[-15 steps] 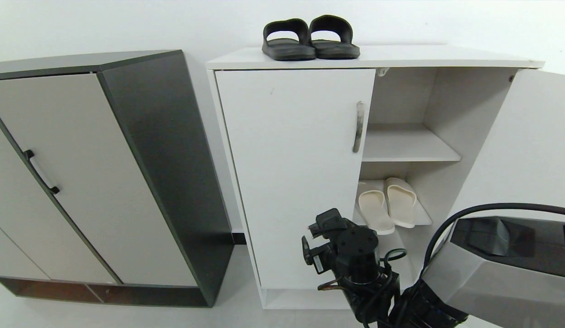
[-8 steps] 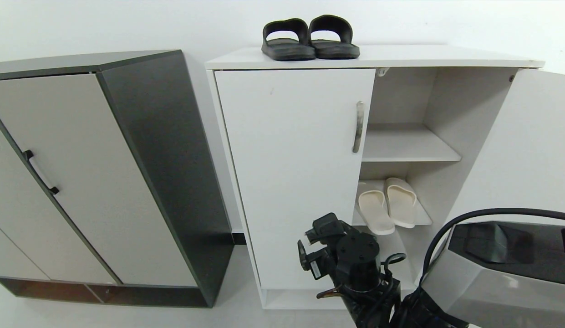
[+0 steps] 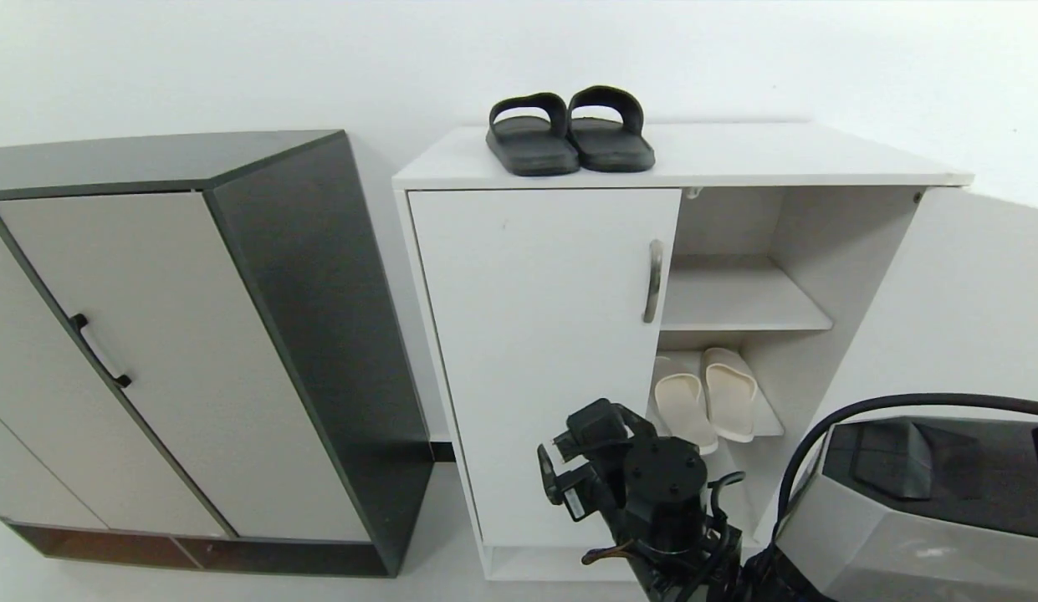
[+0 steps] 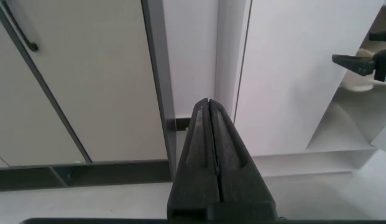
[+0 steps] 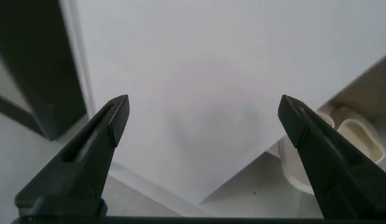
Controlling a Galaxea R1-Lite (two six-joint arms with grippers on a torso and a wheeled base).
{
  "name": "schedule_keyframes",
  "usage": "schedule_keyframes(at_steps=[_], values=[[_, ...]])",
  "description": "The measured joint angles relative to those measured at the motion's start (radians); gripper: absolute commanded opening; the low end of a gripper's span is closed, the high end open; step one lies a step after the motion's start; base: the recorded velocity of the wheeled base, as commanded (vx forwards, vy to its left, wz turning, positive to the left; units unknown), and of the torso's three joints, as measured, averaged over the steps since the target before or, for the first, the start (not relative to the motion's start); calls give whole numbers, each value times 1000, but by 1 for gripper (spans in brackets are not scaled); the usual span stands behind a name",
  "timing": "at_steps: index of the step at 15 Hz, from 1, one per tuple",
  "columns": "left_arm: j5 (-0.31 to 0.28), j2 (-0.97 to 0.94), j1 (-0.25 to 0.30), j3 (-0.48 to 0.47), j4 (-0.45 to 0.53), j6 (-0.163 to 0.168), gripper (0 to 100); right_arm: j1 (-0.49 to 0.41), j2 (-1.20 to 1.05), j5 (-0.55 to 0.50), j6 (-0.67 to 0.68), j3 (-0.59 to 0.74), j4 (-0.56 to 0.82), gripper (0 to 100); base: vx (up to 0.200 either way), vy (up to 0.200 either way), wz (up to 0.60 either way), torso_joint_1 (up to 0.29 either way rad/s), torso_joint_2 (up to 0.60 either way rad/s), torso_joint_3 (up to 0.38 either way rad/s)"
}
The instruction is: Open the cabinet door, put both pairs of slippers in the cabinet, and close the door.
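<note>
1. The white laminate two-door cabinet (image 3: pixel 544 368) stands at the centre of the head view. Its right-hand door (image 3: pixel 970 318) is swung open at the right edge of the frame, and its left-hand door is closed.
2. The pair of cream foam slippers (image 3: pixel 704 397) lies side by side on the lower shelf (image 3: pixel 769 422), right of centre. The pair of black rubber slide slippers (image 3: pixel 569 134) is seen on the cabinet top, at upper centre.
3. The right gripper (image 3: pixel 569 447) is held low at bottom centre, before the closed door. Its fingers are spread wide and nothing is held. The left gripper (image 4: pixel 208 112) is clenched on nothing.
4. The step in hand is judged to be fetching the black pair. The open gripper should be raised above the top panel's front edge before it is moved inward. Both straps should be taken together so the pair is lifted as one.
5. The brushed-metal bar handle (image 3: pixel 652 280) stands out from the closed door and should be passed clear.
6. The upper shelf (image 3: pixel 744 301) offers bare room for the black pair. The way in is bounded by the closed door's edge and the cabinet's right wall.
7. The dark grey cabinet with beige doors (image 3: pixel 301 334) stands just beside, at the left of the frame.
</note>
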Motion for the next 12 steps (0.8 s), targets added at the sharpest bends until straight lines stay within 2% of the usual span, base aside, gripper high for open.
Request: schedule_keyframes(at_steps=[12], values=[[0, 0, -1, 0, 0, -1, 0, -3, 13, 0, 1, -6, 1, 100, 0, 0, 0, 153, -475, -324]])
